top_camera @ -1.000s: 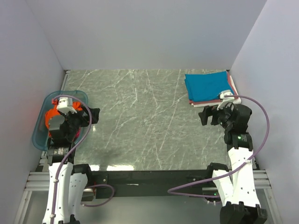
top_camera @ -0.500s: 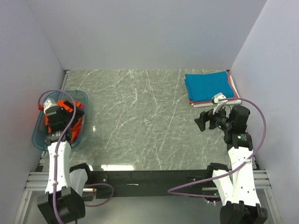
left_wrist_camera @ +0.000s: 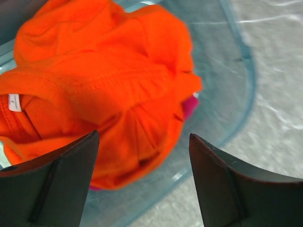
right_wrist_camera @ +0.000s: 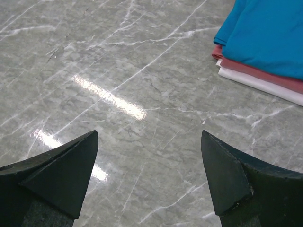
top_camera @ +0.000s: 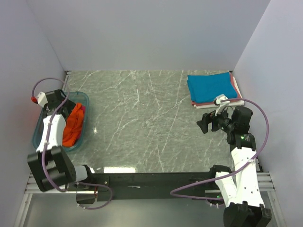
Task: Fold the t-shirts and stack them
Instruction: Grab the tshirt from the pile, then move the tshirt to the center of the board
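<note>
Left end effector [left_wrist_camera: 143, 142] farther back, leftward

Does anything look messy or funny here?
Only the orange t-shirt: it lies crumpled in the blue tub, with a bit of magenta cloth under it. The folded stack looks neat.

Surface finishes: orange t-shirt [left_wrist_camera: 109, 90], soft matt cloth, creased, with stitched seams; tub [left_wrist_camera: 227, 71], smooth translucent blue plastic, faintly glossy; table [right_wrist_camera: 118, 75], polished grey marble-look top with white veins, showing bright glare; teal t-shirt [right_wrist_camera: 270, 33], pink t-shirt [right_wrist_camera: 265, 71] and white t-shirt [right_wrist_camera: 265, 82], smooth matt cloth
</note>
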`<action>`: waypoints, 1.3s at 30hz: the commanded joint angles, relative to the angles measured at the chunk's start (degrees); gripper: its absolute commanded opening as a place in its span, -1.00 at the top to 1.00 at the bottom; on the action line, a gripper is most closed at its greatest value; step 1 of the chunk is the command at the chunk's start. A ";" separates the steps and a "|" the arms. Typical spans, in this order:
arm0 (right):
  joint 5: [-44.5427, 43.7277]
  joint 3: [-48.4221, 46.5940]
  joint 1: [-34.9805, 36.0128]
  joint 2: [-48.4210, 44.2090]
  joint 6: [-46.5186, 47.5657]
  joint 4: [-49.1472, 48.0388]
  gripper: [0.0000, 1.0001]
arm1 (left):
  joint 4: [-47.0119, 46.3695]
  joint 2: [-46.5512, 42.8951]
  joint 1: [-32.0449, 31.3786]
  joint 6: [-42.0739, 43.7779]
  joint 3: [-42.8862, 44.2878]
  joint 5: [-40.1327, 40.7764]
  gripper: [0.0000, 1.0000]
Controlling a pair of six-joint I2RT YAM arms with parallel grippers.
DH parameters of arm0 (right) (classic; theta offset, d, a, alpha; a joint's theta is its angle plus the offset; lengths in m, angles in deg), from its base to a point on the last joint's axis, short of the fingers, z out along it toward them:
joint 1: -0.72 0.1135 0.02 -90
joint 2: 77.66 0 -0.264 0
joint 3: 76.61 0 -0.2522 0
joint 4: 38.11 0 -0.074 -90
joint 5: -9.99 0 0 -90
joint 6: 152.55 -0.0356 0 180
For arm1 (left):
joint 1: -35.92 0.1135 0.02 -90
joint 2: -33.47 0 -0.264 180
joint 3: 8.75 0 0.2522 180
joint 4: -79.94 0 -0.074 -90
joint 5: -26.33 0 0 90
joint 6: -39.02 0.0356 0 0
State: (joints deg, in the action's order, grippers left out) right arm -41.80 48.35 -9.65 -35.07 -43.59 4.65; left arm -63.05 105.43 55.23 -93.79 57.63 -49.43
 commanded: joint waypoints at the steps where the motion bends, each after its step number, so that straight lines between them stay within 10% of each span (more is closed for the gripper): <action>1: 0.72 -3.37 0.44 -0.05 0.02 0.19 -0.89 | 4.70 4.75 0.20 -2.54 4.76 4.22 -0.62; 4: 0.63 -3.20 0.44 -0.49 -0.15 0.10 -0.89 | 5.15 8.10 0.11 -2.63 5.65 3.95 -0.35; 8: 0.54 -2.76 0.44 -1.19 -0.42 -0.51 -0.89 | 5.23 10.65 0.29 -0.88 6.97 1.94 0.66; 12: -0.07 -2.40 0.26 -2.33 -0.59 -1.22 -0.89 | 2.26 4.52 0.20 2.72 6.71 -1.13 0.98; 23: -0.07 -1.44 0.35 -3.39 -1.29 -2.36 -0.89 | -12.95 -19.23 -0.41 3.70 8.36 -30.40 0.99; 29: -1.04 -1.00 0.26 -3.39 -1.29 -2.89 -0.89 | -21.12 -15.47 -3.39 -5.17 24.17 -38.49 0.99; 39: -2.44 -0.73 0.18 -2.69 -1.12 -3.33 -0.89 | -19.82 2.38 -28.87 -2.37 61.95 -34.90 0.99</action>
State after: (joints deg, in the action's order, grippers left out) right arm -43.41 48.29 -9.54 -37.76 -44.69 3.66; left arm -79.90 106.16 30.16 -97.09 111.35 -84.01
